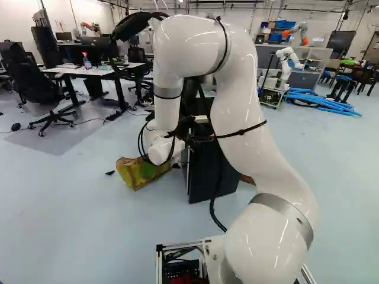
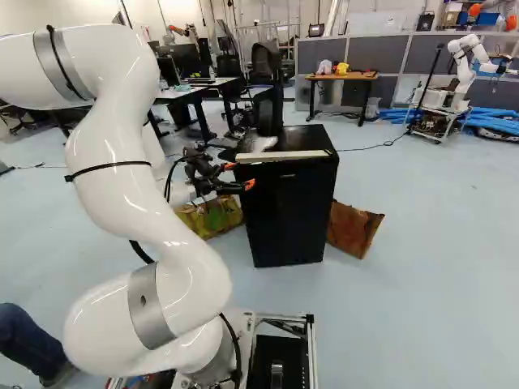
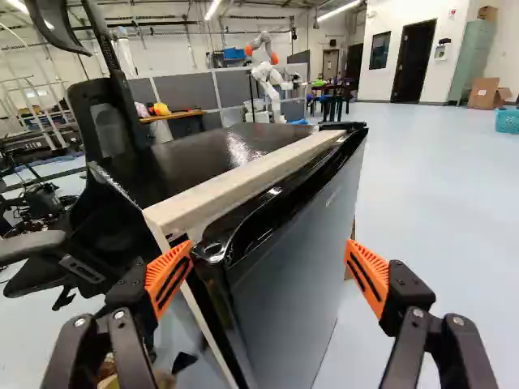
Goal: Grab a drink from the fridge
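My gripper (image 2: 240, 176) is released, its orange-padded fingers spread wide, at the near left top corner of the black fridge (image 2: 288, 223).

And here's the pale blue floor (image 1: 71, 201), spreading below the tool (image 2: 240, 175) — black fridge (image 2: 284, 215) standing just ahead, yellow-green bag (image 2: 212, 217) down beneath the tool, brown box (image 2: 353, 229) beyond — across the fridge.

Now, in the right base view, the fridge (image 2: 288, 215) is flanked by one package (image 2: 212, 216) at left, another package (image 2: 353, 228) at right, and backed by a chair (image 2: 266, 77); farther off, a table (image 2: 342, 77) is seen.
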You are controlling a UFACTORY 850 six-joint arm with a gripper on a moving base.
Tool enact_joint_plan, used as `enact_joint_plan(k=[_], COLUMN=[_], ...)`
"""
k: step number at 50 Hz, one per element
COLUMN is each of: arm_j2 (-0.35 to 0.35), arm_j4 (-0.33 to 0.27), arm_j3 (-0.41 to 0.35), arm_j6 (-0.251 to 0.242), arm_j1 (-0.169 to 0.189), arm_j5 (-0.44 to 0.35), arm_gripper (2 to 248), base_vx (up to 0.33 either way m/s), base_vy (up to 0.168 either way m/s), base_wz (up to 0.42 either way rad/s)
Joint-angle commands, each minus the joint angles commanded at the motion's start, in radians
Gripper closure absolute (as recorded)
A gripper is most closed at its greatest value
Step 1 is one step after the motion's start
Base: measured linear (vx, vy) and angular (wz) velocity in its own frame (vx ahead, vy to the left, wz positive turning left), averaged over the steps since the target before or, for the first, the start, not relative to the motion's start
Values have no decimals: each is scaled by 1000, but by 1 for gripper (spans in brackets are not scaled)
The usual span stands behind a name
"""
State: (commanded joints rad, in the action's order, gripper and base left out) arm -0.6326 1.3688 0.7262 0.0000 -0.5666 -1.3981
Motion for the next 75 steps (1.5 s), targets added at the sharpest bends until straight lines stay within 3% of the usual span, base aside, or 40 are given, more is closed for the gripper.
enact_joint_plan(k=[14,33,51,75], arm_j2=[29,27,3,-40], arm_j4=[15,22,22,22], arm_j3=[-58,-53,-6,80], arm_j6=[0,0,0,0], arm_j1=[-32,-34,-59,-11], arm_j5=[0,0,0,0], arm_gripper=[3,3,3,3], base_vx=[0,0,0,0], base_vy=[0,0,0,0], base_wz=[0,0,0,0])
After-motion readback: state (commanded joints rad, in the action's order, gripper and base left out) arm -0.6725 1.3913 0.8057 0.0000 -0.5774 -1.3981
